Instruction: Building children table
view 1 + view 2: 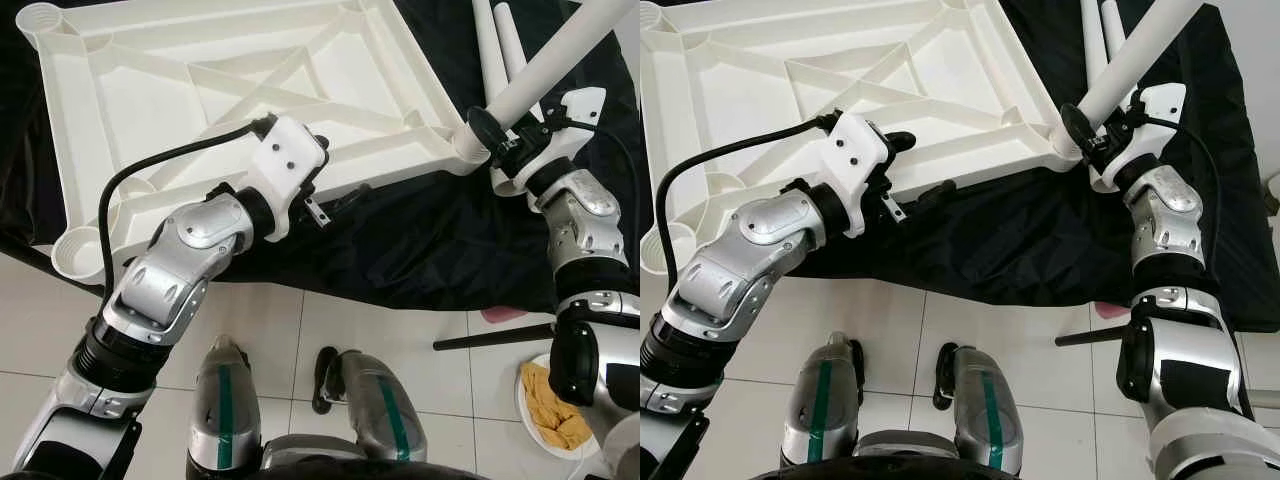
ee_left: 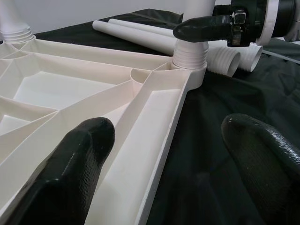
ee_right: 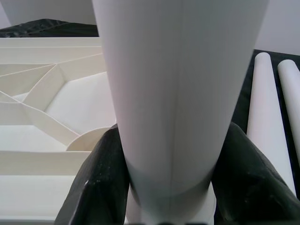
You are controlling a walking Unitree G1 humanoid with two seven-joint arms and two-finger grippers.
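The ribbed white plastic tabletop (image 1: 250, 90) lies upside down on black cloth (image 1: 400, 250). The right gripper (image 3: 168, 187) clamps a smooth round leg (image 1: 545, 75) at its corner socket. The left gripper (image 2: 173, 164) gapes wide over the near rim.

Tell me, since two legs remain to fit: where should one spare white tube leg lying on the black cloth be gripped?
Grip a spare white tube leg mid-shaft, fingers coming from above across its width: it lies flat on the black cloth, round and smooth, threaded end left free.
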